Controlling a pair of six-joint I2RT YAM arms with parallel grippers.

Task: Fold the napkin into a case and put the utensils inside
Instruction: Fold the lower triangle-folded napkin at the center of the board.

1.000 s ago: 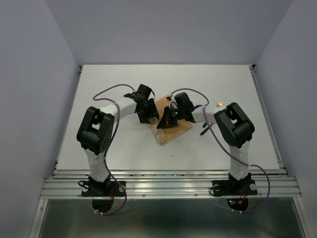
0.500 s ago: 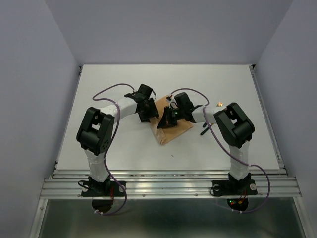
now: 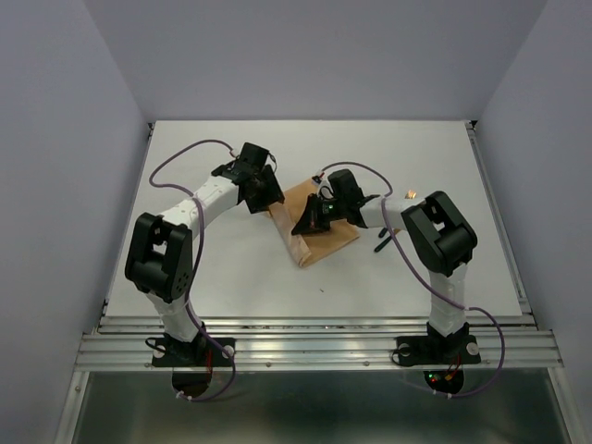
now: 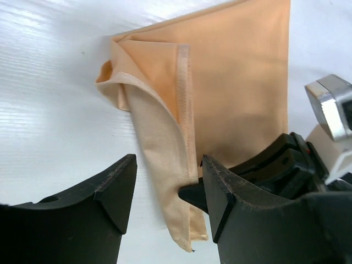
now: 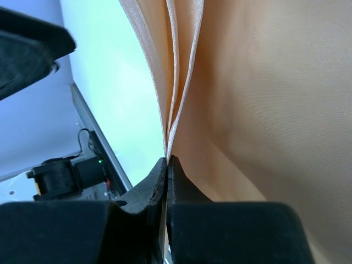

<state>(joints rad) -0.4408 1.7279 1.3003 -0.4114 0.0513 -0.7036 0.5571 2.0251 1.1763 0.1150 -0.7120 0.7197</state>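
The peach-orange napkin [image 3: 321, 239] lies folded at the table's middle, and its layered left edge [image 4: 165, 148] shows in the left wrist view. My right gripper [image 3: 304, 227] is shut on that edge, with the thin layers pinched between its tips [image 5: 166, 160]. My left gripper [image 3: 269, 189] hovers open just up and left of the napkin [image 4: 236, 71], with nothing between its fingers [image 4: 168, 173]. The utensils [image 3: 382, 243] lie right of the napkin, partly hidden by the right arm. A gold head [image 3: 410, 194] shows beyond it.
Purple cables [image 3: 190, 148] loop off both arms above the white table [image 3: 231, 277]. The right arm's elbow [image 3: 437, 231] stands over the table's right half. A metal rail [image 3: 314, 347] runs along the near edge.
My left arm has swung up and to the left, off the napkin, uncovering its left fold. The right gripper has kept its pinch in the same place.
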